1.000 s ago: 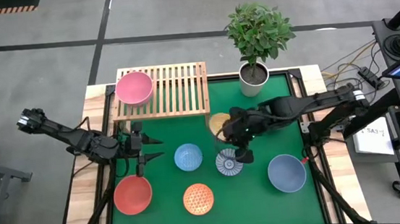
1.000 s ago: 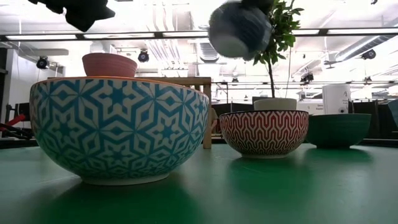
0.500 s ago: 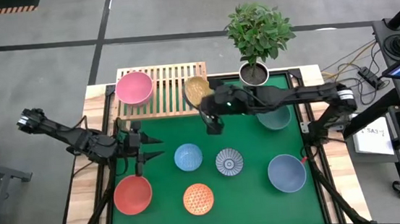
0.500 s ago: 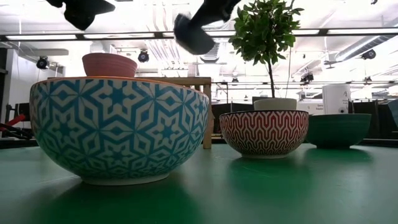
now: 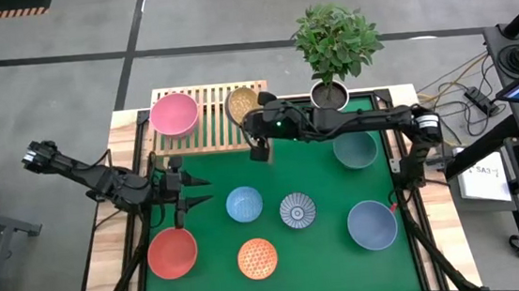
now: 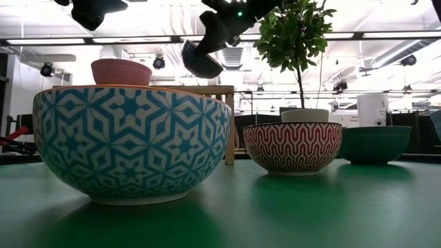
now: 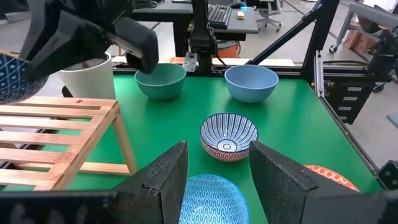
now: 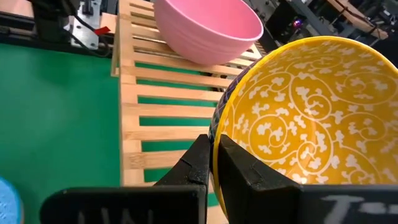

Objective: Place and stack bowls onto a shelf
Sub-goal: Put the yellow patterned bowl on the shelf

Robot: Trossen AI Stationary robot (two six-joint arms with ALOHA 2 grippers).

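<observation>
Two arms in high view. Right gripper (image 5: 258,148), upper centre of frame, is clenched on rim of yellow-patterned bowl (image 5: 241,105), held over the shelf (image 5: 210,121) just right of the pink bowl (image 5: 174,114), which sits on shelf's left end. Left gripper (image 5: 198,192), fingers spread & holding nothing, hovers mid-left above red bowl (image 5: 172,253). Other bowls on green table (image 5: 325,253), lower half of frame.

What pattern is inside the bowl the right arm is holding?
White scrolling vines on yellow inside the bowl, clearest in the right wrist view.
</observation>
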